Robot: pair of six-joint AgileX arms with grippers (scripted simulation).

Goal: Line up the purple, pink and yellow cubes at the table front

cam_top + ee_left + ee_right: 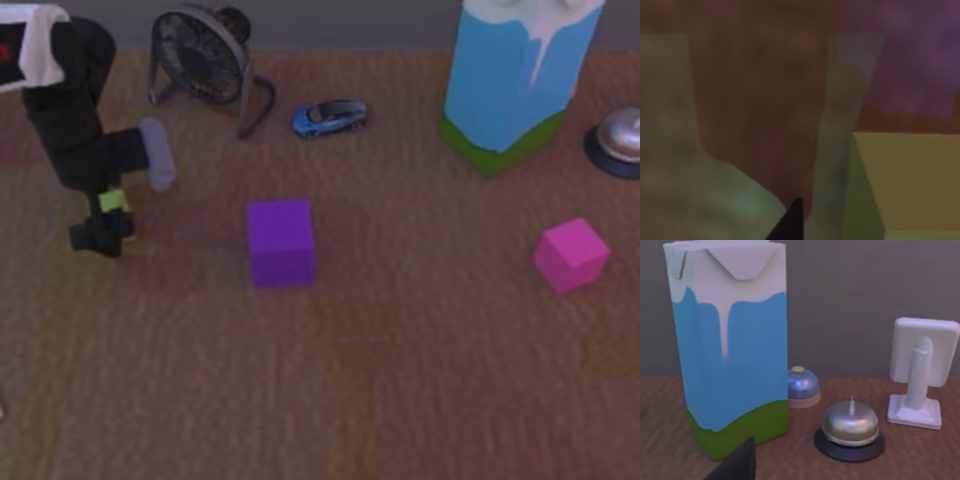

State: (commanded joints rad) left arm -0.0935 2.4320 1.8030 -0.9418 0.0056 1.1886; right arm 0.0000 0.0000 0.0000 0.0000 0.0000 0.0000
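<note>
Three cubes are the job, and none looks lined up at the table front yet. From the top view, the large matte violet-purple cube [281,242] sits alone a little left of centre, mid-depth on the brown woven-textured table [400,400]. The mid-sized matte magenta-pink cube [571,254] lies far to the right, well apart from it. The smallest, the pale yellow-green cube [113,200], shows only as a sliver at the left gripper [103,232], which is on the left side of the table, level with the purple cube. The dark fingers appear open at that cube, so I judge it is not grasped yet; whether it is lifted or resting on the table I cannot tell. At the far edge stand a dark wire desk fan [205,60], a small blue toy car [329,117], a tall blue, white and green carton [520,75] and a silver call bell [620,135].

The left wrist view is very close: a yellow-green cube face [905,180] fills one corner beside a dark finger tip [790,225], with a blur of purple [910,60] beyond.

The right wrist view shows the carton [730,350], the bell [850,427], a second, bluish dome [802,385] and a white stand [920,370]. The right arm seems parked off the top view; I cannot tell its claw's state.

By my reading, all three placements remain.
</note>
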